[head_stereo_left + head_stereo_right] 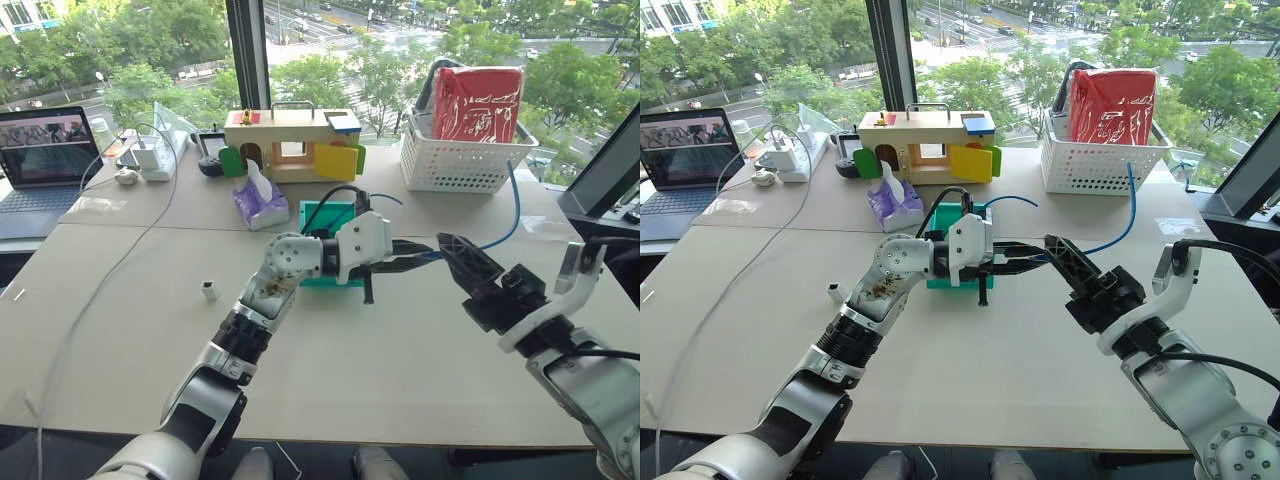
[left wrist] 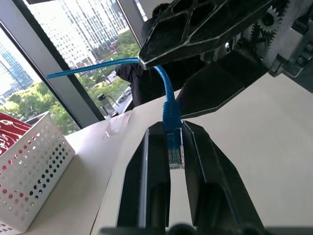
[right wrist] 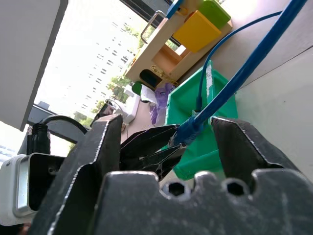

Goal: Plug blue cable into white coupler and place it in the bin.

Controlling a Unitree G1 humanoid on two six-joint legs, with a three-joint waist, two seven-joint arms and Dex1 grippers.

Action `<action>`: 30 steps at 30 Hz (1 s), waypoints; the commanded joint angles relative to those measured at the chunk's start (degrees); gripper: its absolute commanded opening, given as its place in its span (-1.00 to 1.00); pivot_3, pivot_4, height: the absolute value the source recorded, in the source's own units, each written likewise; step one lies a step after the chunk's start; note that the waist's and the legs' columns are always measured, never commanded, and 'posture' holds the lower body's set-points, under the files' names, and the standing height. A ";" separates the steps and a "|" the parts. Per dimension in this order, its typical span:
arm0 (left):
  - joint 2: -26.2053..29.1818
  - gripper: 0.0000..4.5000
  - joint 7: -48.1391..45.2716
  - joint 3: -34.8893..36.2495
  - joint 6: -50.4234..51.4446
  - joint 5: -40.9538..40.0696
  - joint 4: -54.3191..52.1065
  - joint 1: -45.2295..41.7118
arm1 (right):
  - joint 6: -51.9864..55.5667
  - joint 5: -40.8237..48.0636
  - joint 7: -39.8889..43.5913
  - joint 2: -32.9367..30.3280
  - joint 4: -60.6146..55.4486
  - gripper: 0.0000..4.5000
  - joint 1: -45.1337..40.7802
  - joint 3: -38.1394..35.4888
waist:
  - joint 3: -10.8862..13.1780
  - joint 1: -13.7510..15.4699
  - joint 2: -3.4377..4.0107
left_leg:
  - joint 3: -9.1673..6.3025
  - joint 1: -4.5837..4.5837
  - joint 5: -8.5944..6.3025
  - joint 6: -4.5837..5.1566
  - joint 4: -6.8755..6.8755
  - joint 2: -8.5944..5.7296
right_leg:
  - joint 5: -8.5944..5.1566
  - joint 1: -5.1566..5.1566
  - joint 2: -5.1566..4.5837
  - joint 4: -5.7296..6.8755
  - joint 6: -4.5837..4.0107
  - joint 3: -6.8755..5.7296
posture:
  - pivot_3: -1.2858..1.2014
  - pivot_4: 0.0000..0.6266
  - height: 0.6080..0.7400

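silver-white jointed arms, black cables, black two-fingered left hand (image 1: 415, 252).

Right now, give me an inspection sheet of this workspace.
Surface: pale table.
Job's things: blue cable, its plug pinched in the left hand; white coupler lies apart on the table; teal bin behind the left hand.
Clutter: tissue pack, wooden toy house, white lattice basket, laptop, power strip.
Hands: left shut on the plug; right hand open, fingers either side of the cable.
Cables: grey-white wire crosses the table.
Surroundings: window, trees outside.
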 commanded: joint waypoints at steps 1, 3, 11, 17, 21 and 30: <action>0.07 -0.99 0.62 1.11 0.56 -1.34 -2.13 -0.59 | -0.47 -0.72 1.58 -0.19 -0.50 0.22 -0.63 -0.01 | 0.00 0.00 0.00 | 0.00 0.00 0.00 0.00 0.00 0.00 | 0.00 0.00 0.00 0.00 0.00 0.00 | 0.03 -0.52 1.00; 0.14 -0.99 0.75 1.22 1.04 -1.70 -2.19 -0.58 | -0.36 -1.04 2.04 -0.09 -0.30 0.22 -0.49 0.27 | 0.00 0.00 0.00 | 0.00 0.00 0.00 0.00 0.00 0.00 | 0.00 0.00 0.00 0.00 0.00 0.00 | 0.03 -0.52 1.00; 0.20 -0.99 0.46 0.44 1.45 -2.04 -1.82 0.51 | -0.90 -2.55 2.16 1.15 -0.30 0.11 -0.55 2.25 | 0.00 0.01 0.00 | 0.00 0.00 0.00 0.00 0.00 0.00 | 0.00 0.00 0.00 0.00 0.00 0.00 | 0.03 -0.52 1.00; 0.12 -0.99 -0.09 0.19 1.77 -2.38 -2.16 1.31 | -1.00 -3.90 3.00 1.58 0.30 -0.75 -0.63 1.64 | 0.00 0.06 0.00 | 0.00 0.00 0.00 0.00 0.00 0.00 | 0.00 0.00 0.00 -0.01 0.00 0.00 | 0.03 -0.52 1.00; -0.02 -0.99 0.23 0.40 1.90 -2.36 -1.98 1.38 | -1.11 -3.97 3.33 1.85 0.52 -1.00 -1.05 1.66 | 0.00 0.06 0.00 | 0.00 0.00 0.00 0.00 0.00 0.00 | 0.00 0.00 0.00 -0.01 0.00 0.00 | 0.03 -0.52 1.00; 1.52 -0.46 -2.98 3.91 10.44 -9.46 -2.93 1.37 | -0.47 -3.74 4.57 1.46 2.46 -1.00 -3.32 1.85 | 0.00 -0.10 0.00 | 0.00 0.00 0.00 0.00 0.00 0.00 | 0.00 0.00 0.00 -0.01 0.00 0.00 | 0.03 -0.52 1.00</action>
